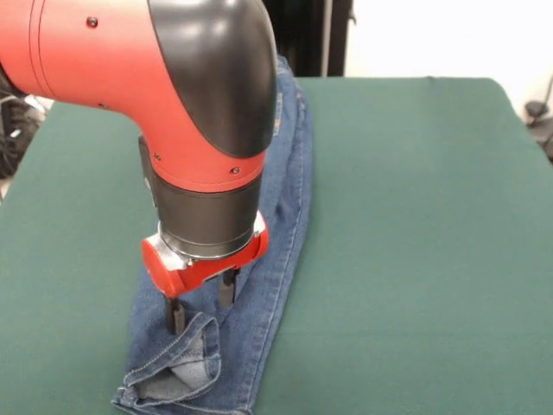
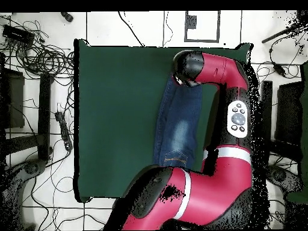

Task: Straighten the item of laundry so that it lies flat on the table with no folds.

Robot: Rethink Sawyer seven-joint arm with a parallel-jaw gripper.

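- Claw [image 1: 201, 304] hanging low over the cuff end of the jeans [image 1: 259, 259], both fingers [image 1: 228, 287] spread apart, pinching nothing; tips touching or just above the denim, cannot tell which.
- Jeans lying on the tabletop [image 1: 415, 216], directly beneath and behind the claw, appearing folded lengthwise into one narrow strip.
- Long axis running from the claw straight back toward the pedestal; cuffs under the claw, waist at the far end.
- Turned-back cuff [image 1: 177, 367] sitting just in front of the fingers.
- Risking, in judgement: pinching one layer only and dragging the whole strip; bunching the fold tighter by pressing down.
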